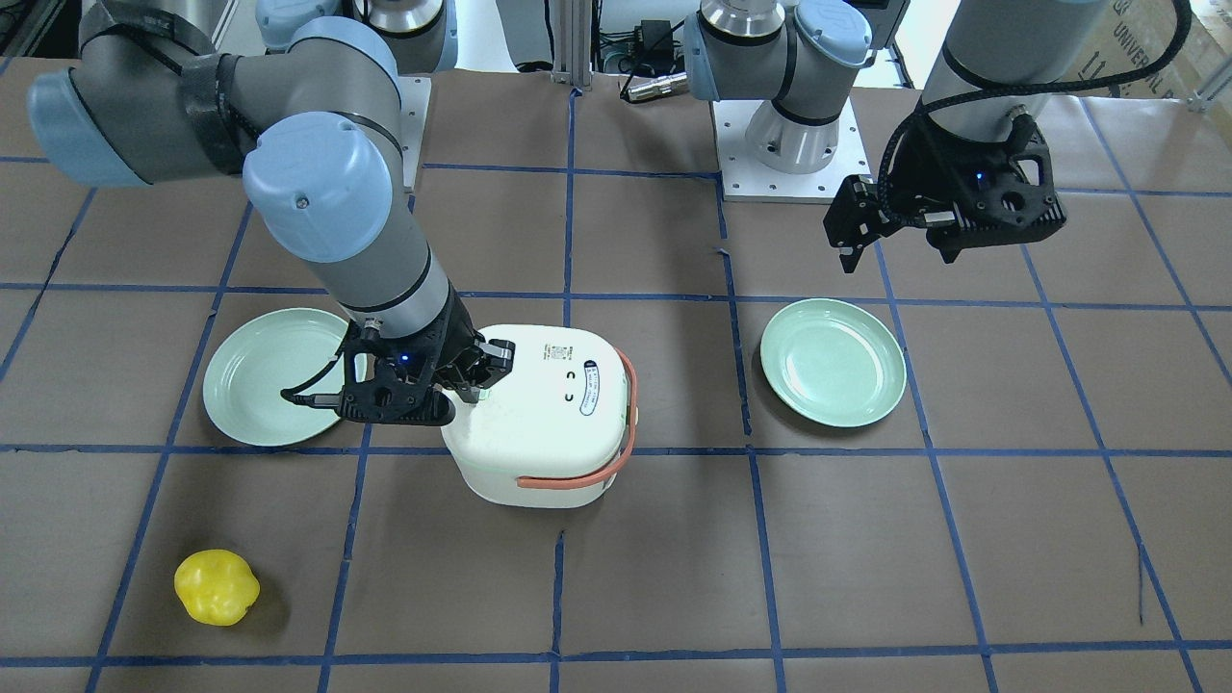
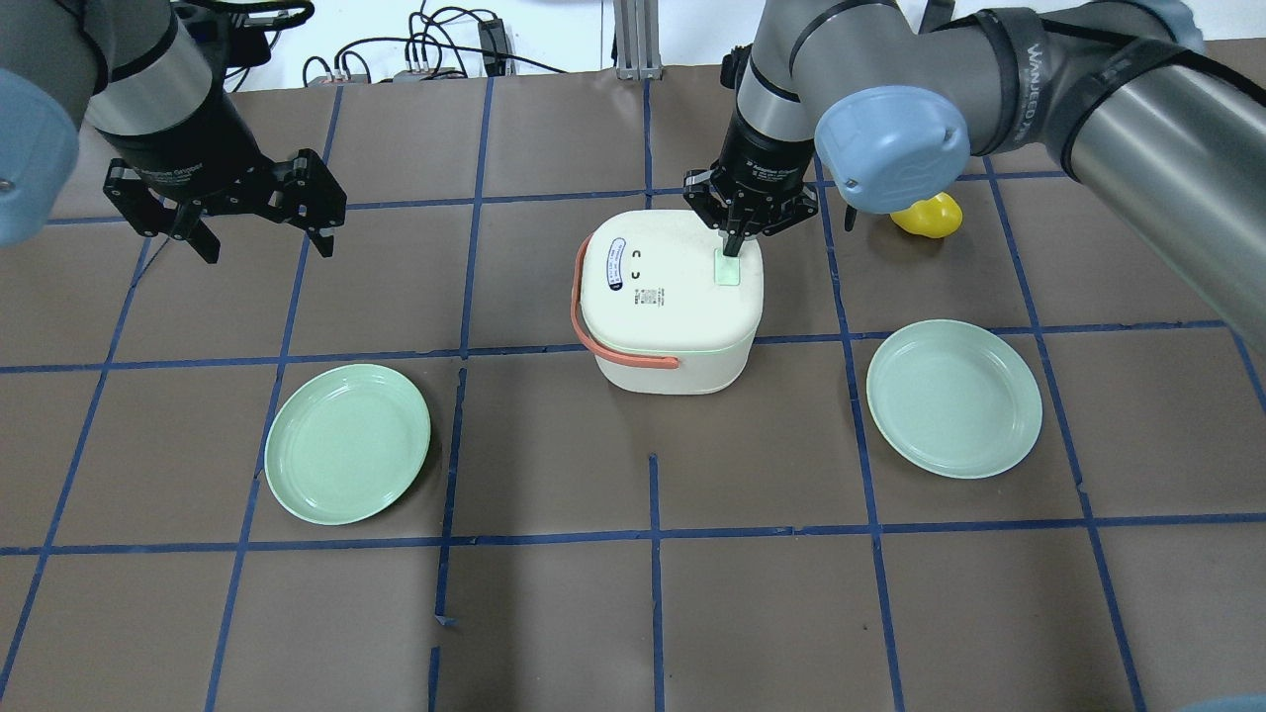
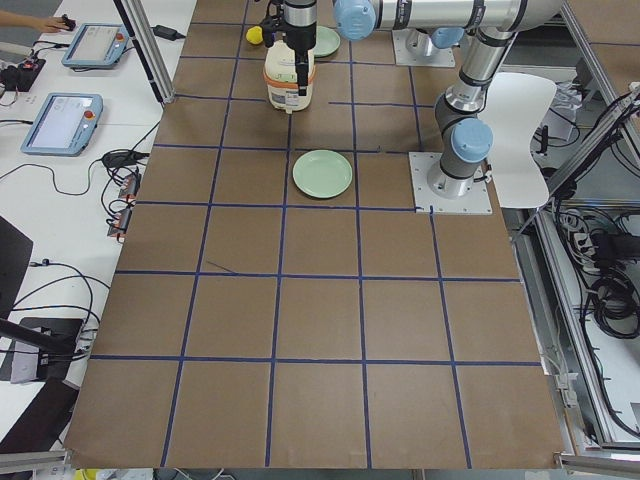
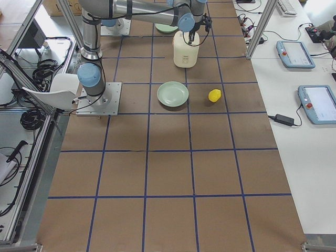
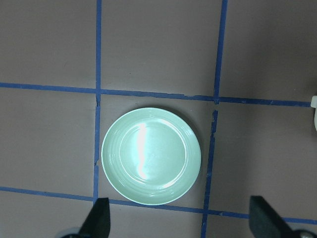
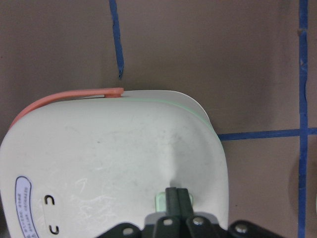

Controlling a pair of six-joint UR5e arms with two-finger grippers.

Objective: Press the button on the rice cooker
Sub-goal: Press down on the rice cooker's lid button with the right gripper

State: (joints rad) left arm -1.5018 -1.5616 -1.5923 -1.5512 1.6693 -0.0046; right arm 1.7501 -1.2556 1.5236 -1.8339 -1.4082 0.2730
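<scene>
The white rice cooker (image 2: 663,316) with an orange handle stands mid-table, lid closed; it also shows in the front view (image 1: 539,423). A pale green button (image 2: 727,273) sits on the lid's right edge. My right gripper (image 2: 730,247) is shut, and its joined fingertips point down onto the button's far end. The right wrist view shows the shut fingers (image 6: 177,196) resting on the button (image 6: 161,201). My left gripper (image 2: 267,232) is open and empty, and it hovers above the table at the far left, well away from the cooker.
One green plate (image 2: 348,443) lies front left of the cooker, below the left gripper's view (image 5: 151,156). Another green plate (image 2: 953,398) lies to the right. A yellow toy pepper (image 2: 930,216) sits behind the right arm's elbow.
</scene>
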